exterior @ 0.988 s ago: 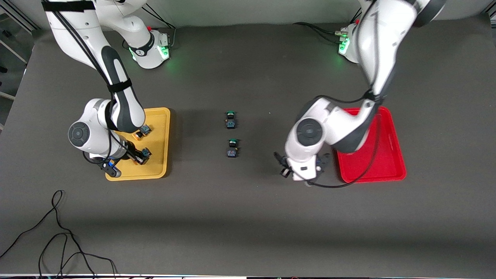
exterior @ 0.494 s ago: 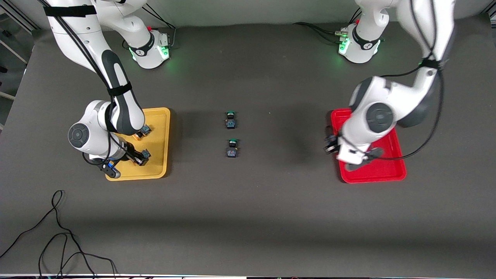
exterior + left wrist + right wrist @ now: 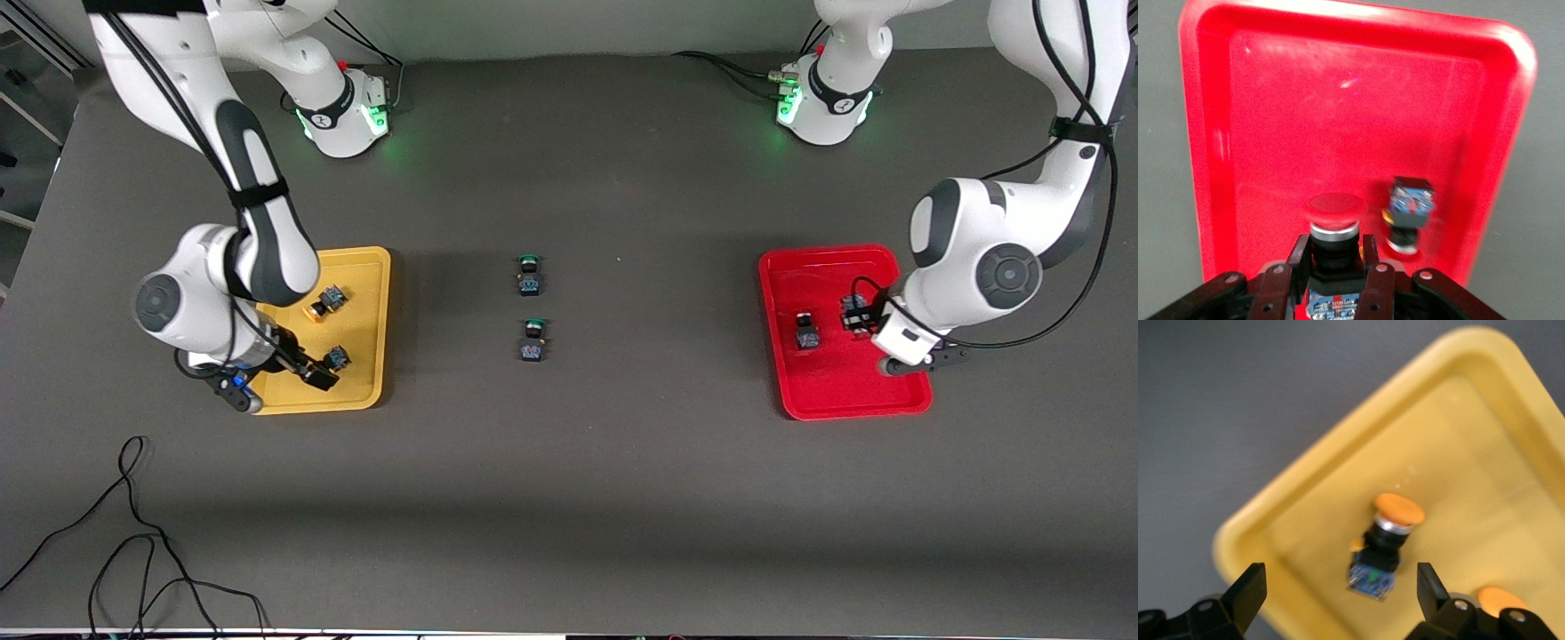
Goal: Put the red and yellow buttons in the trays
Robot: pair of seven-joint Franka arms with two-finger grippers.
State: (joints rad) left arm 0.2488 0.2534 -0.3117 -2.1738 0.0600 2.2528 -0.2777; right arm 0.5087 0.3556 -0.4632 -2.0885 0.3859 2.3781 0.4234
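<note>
The red tray (image 3: 907,391) lies at the left arm's end of the table. One red button (image 3: 806,331) lies in it. My left gripper (image 3: 858,316) is over the tray, shut on the other red button (image 3: 1333,207), cap pointing away from the wrist. The lying button also shows in the left wrist view (image 3: 1408,213). The yellow tray (image 3: 369,267) holds two yellow buttons (image 3: 324,300) (image 3: 336,358). My right gripper (image 3: 276,382) hangs open over the tray's half nearest the camera. In the right wrist view it (image 3: 1341,587) is empty, above one yellow button (image 3: 1385,540).
Two green-capped buttons (image 3: 529,274) (image 3: 533,340) lie on the dark table mat between the trays. A black cable (image 3: 133,533) loops on the mat near the front camera at the right arm's end.
My left arm swung from the mat beside the red tray to over that tray, carrying the red button. My right gripper shifted slightly away from the yellow button.
</note>
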